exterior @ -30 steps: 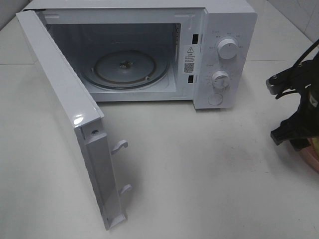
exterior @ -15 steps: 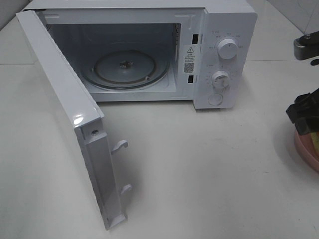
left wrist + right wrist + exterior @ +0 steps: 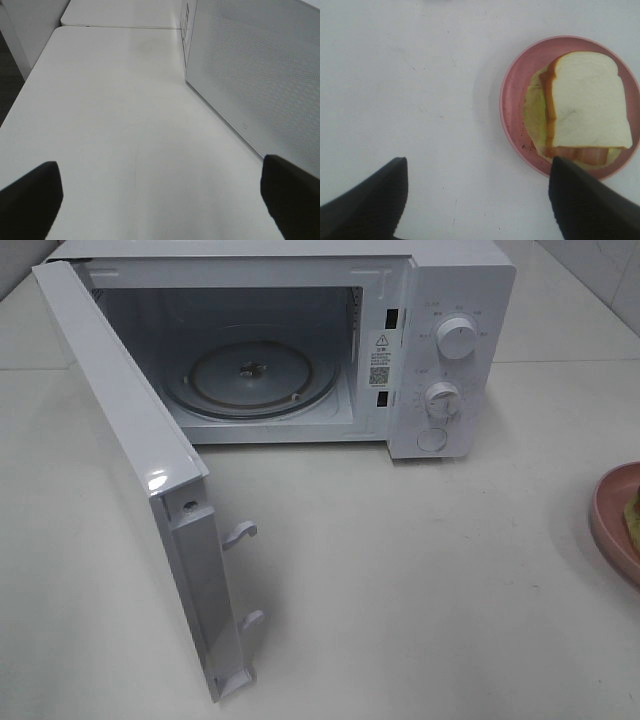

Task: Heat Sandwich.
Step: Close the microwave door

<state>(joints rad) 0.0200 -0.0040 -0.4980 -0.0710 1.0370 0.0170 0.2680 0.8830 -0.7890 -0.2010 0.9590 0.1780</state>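
Right wrist view was filled by the right pincer (image 3: 475,200), its two dark fingers spread wide with nothing between them, hovering above the white table (image 3: 410,85). Just ahead of the finger on the plate's side, the sandwich (image 3: 587,102) was seen lying on a round pink plate (image 3: 512,100), white bread uppermost, pale green filling and a pinkish layer showing at its edges. The plate was not enclosed by the fingers; it sat off to one side of the gap, and bare table lay beneath the pincer's centre.

Further out, in the high exterior view, only the plate's rim was caught at the frame edge, well apart from the microwave (image 3: 450,300), whose door (image 3: 130,460) stood swung open and whose glass turntable (image 3: 250,380) was bare. Neither pincer was visible in that view.

The left pincer (image 3: 160,200) was likewise seen released, held low over the table just beside the perforated outer face of the door.

Judged from this, a straight descent would likely miss the plate or clip its rim, tipping it. The loosely stacked bread could slide off if the plate were lifted unevenly. The open door could be struck during the carry.
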